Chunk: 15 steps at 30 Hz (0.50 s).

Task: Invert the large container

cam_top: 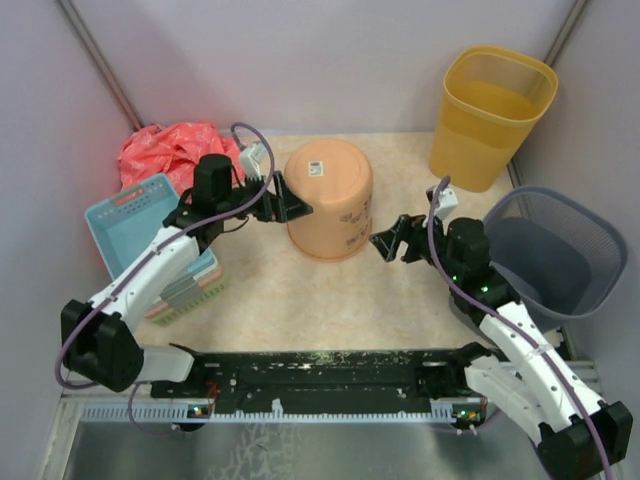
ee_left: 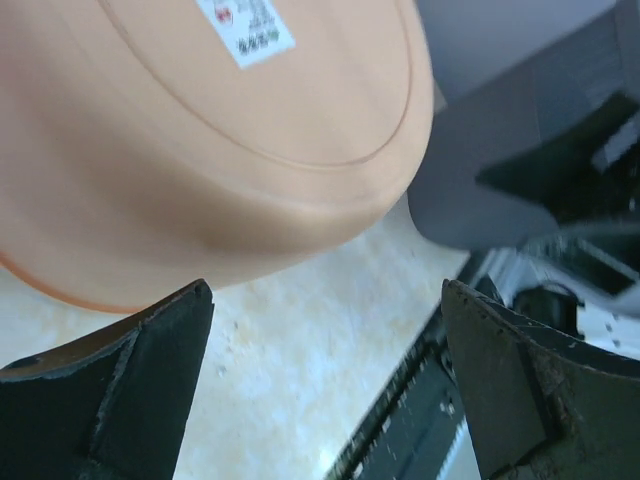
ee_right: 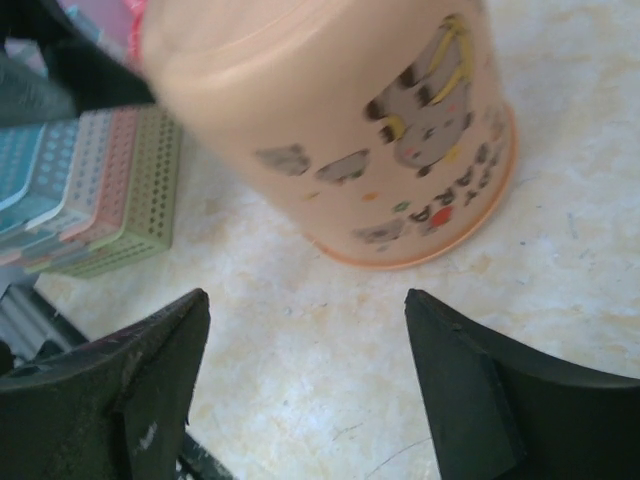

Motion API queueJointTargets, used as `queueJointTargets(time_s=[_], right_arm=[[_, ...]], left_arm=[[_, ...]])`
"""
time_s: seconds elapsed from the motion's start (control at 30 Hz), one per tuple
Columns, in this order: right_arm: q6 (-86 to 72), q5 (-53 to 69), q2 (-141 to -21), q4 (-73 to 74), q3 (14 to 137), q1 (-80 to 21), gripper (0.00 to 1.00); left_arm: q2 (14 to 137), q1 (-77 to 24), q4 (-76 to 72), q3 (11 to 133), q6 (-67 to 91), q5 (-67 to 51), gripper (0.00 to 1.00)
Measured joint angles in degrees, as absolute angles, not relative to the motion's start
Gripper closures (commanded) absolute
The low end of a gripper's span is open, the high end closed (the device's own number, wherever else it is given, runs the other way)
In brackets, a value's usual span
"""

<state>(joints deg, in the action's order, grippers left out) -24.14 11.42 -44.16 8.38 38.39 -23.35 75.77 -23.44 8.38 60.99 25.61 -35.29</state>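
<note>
The large container (cam_top: pixel 328 200) is standing upside down near the middle of the surface (cam_top: pixel 330 300), toward the far edge. Its long axis is running upright, its base with the white label (cam_top: pixel 318 167) is facing up, and its rim is resting on the surface. The left fingers (cam_top: pixel 292 205) are hanging spread and empty just beside its left wall. The right fingers (cam_top: pixel 392 243) are also gaping, gripping nothing, and hovering off its right side without touching it.
</note>
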Motion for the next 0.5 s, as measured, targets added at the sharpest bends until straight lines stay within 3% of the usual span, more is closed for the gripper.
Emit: queueJointTargets(time_s=[0.27, 0.5], right_arm=[[-23.6, 20.3, -46.2, -3.7, 31.5, -23.5, 0.13], [-26.6, 18.6, -72.4, -28.4, 33.3, -25.0, 0.13]], left_arm=[[67.7, -23.4, 9.6, 64.9, 19.7, -23.7, 0.00], [56.6, -23.4, 10.4, 59.9, 19.6, -18.1, 0.00]])
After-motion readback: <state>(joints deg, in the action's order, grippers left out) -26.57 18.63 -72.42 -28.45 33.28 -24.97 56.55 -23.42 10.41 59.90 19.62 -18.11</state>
